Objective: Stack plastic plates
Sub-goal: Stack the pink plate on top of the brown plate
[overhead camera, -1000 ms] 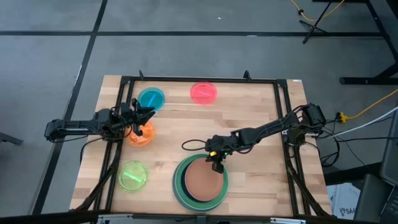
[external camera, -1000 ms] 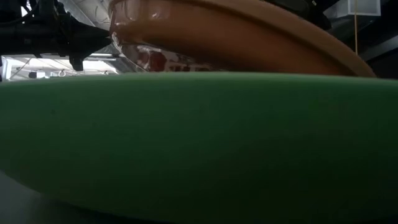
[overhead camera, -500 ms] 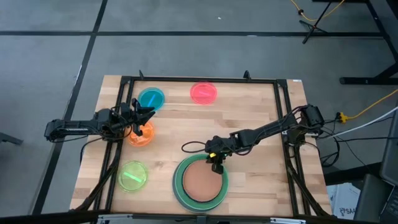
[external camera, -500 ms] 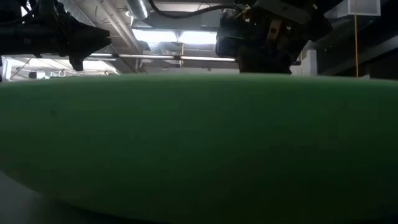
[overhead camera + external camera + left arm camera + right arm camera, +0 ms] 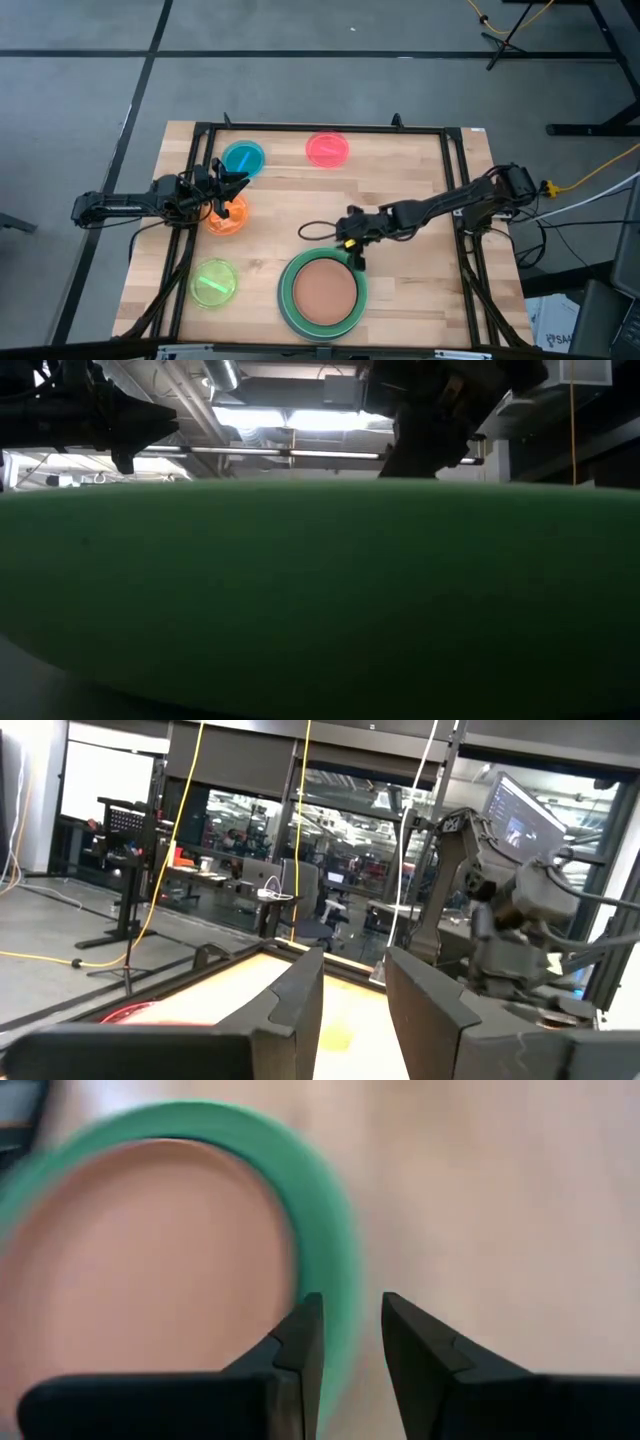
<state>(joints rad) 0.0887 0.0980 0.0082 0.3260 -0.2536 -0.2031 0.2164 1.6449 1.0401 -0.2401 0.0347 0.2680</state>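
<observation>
A stack of plates lies near the table's front edge: a terracotta plate (image 5: 322, 293) on top, a green ring (image 5: 291, 283) around it and a dark grey rim (image 5: 283, 308) outermost. My right gripper (image 5: 352, 257) hangs open and empty just above the stack's far rim (image 5: 330, 1230). Small plates lie flat on the table: blue (image 5: 243, 158), pink (image 5: 328, 149), orange (image 5: 227, 216) and lime (image 5: 213, 283). My left gripper (image 5: 240, 184) is open and empty above the orange plate, pointing level toward the table's right (image 5: 355, 990).
A black frame (image 5: 320, 128) runs around the wooden table top. Bare wood lies between the stack and the pink plate and to the stack's right. In the low view the green plate's side (image 5: 320, 590) fills about the lower two thirds of the picture.
The terracotta plate, tilted above the green plate a second ago, now lies flat on the stack. My right gripper has risen from it and drawn back a little toward the table's far right.
</observation>
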